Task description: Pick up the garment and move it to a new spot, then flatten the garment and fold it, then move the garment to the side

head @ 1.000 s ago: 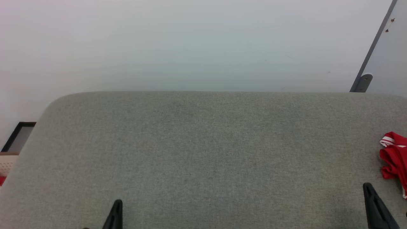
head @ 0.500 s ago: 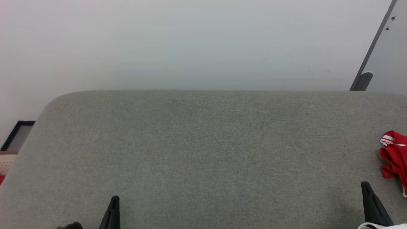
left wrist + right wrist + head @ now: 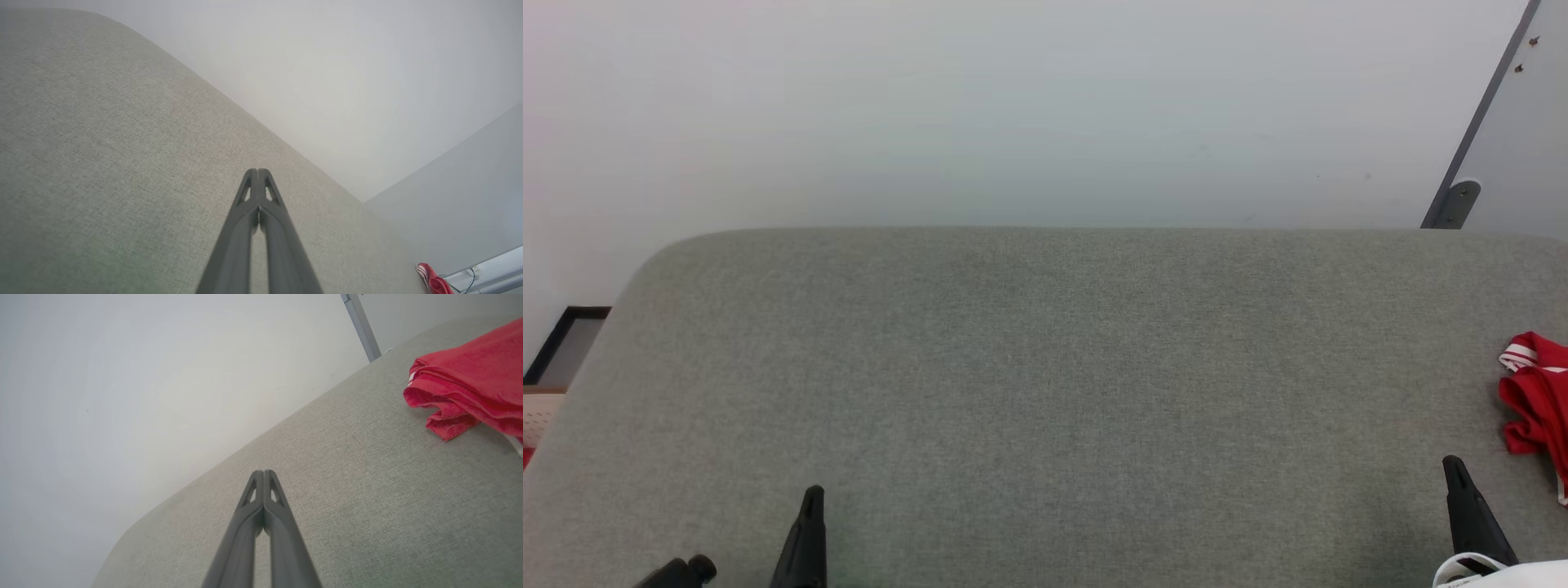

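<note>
Left hand (image 3: 813,495) sits at the lower left of the head view. Its two dark fingers (image 3: 235,245) are pressed together at the tips and grip nothing. It points away from the robot over the grey fabric top of the desk (image 3: 1045,367); it does not touch that top. In the left wrist view the fingers meet toward the tips, and slim cut-outs there and a gap lower down let the cloth show through.

Right hand (image 3: 1450,465) stands at the lower right of the head view, likewise closed and empty, with a piece of pale forearm (image 3: 1515,572) behind it at the bottom edge.

The garment (image 3: 1535,400) lies crumpled on the desk at the right edge of the head view, cut off by the frame. It is near the right hand, beyond it and to its right, but apart from it. It is bright red, with a band of red and white stripes at its upper left fold. The right wrist view shows it as a heap of soft folds up and right of the closed fingers, with a thin white edge at its left end.

The desk's far left corner is rounded. Behind it rises a plain pale wall (image 3: 1013,114), and a grey bracket (image 3: 1458,200) sits at the upper right.
</note>
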Robot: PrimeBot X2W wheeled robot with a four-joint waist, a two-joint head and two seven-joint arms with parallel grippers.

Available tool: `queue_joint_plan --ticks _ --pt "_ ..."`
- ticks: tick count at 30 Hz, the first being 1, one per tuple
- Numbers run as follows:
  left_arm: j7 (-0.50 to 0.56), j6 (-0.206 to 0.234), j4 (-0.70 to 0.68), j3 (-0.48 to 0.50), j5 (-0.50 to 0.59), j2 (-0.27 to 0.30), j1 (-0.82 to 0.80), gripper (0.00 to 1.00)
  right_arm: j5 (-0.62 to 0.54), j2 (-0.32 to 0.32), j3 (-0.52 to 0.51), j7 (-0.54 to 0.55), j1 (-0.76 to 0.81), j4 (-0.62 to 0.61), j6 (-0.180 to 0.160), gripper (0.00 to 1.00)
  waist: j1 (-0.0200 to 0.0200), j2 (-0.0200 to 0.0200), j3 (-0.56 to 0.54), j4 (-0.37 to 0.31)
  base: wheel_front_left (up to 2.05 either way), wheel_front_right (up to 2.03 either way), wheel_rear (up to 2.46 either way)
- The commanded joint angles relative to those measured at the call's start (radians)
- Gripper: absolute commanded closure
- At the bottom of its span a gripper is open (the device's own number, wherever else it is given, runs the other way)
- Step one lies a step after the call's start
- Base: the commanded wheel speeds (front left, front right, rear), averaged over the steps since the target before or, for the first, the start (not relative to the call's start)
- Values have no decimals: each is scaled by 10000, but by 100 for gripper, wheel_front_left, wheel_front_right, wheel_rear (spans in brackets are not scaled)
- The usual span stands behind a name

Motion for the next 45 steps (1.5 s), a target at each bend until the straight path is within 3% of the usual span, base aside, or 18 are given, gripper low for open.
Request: queue_joint_plan --ticks 1,45 --pt "90 -9 -97 55 -375 26 -289 100 358 -27 -54 71 -290 -63 -2 100 0 0 8 -3 0 0 0" --pt "1411 -21 386 415 -4931 -178 -1298 100 4778 429 -178 1031 -1161 661 -7 100 0 0 215 -71 0 0 0"
